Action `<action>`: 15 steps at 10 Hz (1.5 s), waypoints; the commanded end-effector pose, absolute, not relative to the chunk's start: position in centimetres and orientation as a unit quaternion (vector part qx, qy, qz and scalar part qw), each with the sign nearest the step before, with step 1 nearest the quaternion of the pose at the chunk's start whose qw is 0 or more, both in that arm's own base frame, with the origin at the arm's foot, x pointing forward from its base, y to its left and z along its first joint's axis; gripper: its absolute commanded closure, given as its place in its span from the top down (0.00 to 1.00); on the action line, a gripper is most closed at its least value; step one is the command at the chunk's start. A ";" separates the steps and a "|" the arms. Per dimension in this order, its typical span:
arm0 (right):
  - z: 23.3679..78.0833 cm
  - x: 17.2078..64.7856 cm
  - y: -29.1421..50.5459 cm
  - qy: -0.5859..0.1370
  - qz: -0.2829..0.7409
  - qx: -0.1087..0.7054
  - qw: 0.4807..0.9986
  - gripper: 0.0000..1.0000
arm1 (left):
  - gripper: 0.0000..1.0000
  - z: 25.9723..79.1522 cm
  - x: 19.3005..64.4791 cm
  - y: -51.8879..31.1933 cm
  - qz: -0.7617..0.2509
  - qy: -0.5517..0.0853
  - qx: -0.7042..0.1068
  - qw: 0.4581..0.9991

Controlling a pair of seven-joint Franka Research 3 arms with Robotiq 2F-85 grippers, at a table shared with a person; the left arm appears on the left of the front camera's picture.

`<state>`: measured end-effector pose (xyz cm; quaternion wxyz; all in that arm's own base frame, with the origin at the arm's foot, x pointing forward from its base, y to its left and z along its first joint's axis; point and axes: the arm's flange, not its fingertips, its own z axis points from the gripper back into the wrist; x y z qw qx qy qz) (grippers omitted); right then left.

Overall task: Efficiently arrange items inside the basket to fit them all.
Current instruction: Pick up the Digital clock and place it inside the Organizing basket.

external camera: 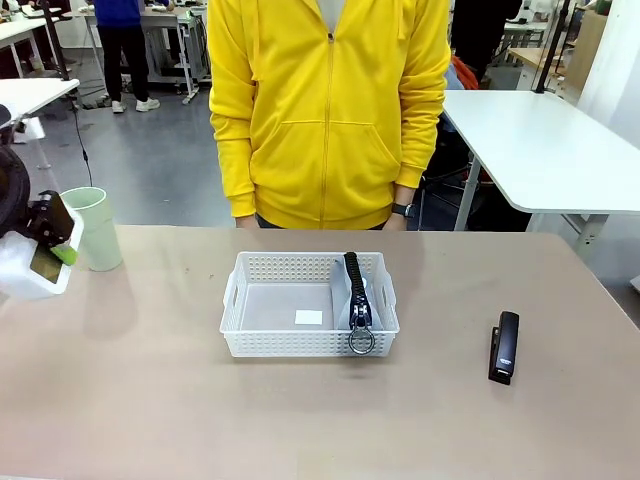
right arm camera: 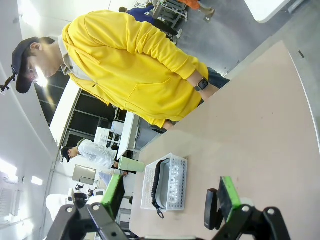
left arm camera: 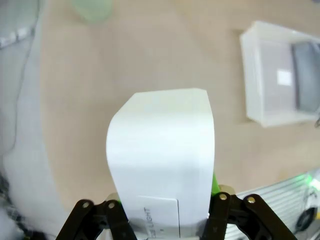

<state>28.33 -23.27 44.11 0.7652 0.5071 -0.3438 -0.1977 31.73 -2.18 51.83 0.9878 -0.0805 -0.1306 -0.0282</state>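
Box (left arm camera: 160,150) inside left gripper (left arm camera: 166,201)

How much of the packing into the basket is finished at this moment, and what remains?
Done: the grey zip pouch stands on edge inside the basket, against its right side. In hand: the left hand grips the white box, off to the left of the basket. Left: the pale green cup and the black stapler sit on the table; the right hand is open and empty.
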 end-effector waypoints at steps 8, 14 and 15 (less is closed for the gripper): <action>44.3 28.6 -23.4 -0.351 -0.196 0.513 0.759 1.00 | 0.00 52.5 32.7 -6.0 -0.268 -0.190 -0.061 0.943; 44.3 28.6 -23.4 -0.351 -0.196 0.513 0.759 1.00 | 0.51 53.4 38.8 -21.7 -0.379 -0.202 0.020 0.903; 44.3 28.6 -23.4 -0.351 -0.196 0.513 0.759 1.00 | 0.51 52.1 40.2 -24.0 -0.414 -0.197 0.011 0.889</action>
